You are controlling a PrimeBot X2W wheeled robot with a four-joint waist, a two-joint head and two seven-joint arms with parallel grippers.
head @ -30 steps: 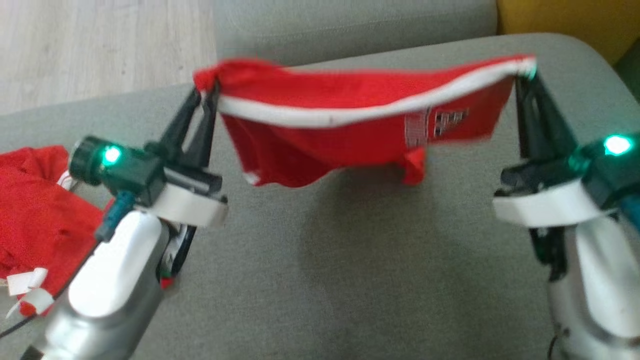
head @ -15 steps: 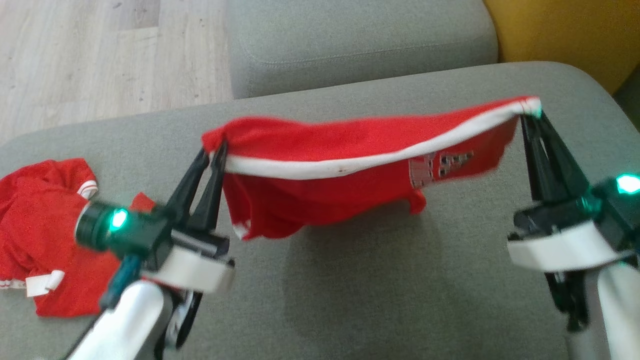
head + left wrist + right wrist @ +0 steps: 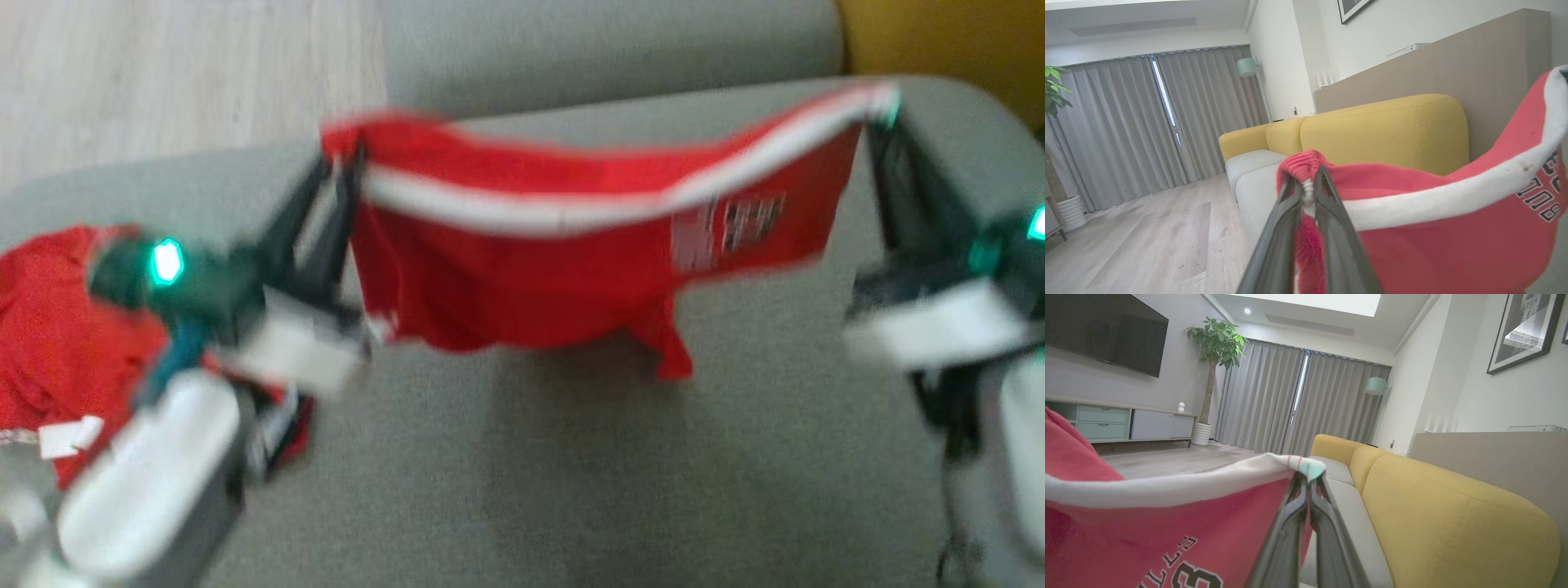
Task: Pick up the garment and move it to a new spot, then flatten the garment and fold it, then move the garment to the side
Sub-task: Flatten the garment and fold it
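Note:
The garment (image 3: 571, 261) is red with a white band along its top edge and dark lettering; it hangs stretched in the air above the grey cushion (image 3: 571, 474). My left gripper (image 3: 347, 159) is shut on the garment's left top corner, bunched red cloth (image 3: 1306, 163) between the tips (image 3: 1308, 185). My right gripper (image 3: 878, 118) is shut on the right end of the white band (image 3: 1306, 467). The lower hem hangs just above the cushion. The head view is blurred.
Another red garment (image 3: 57, 351) lies crumpled on the cushion's left end, partly behind my left arm. A second grey cushion (image 3: 604, 49) lies beyond, wooden floor (image 3: 163, 73) at far left, a yellow sofa (image 3: 1453, 522) at right.
Both grippers have kept their hold on the garment throughout. The whole head picture has shifted and blurred, so the camera has moved; the garment now hangs lower and longer below the white band.

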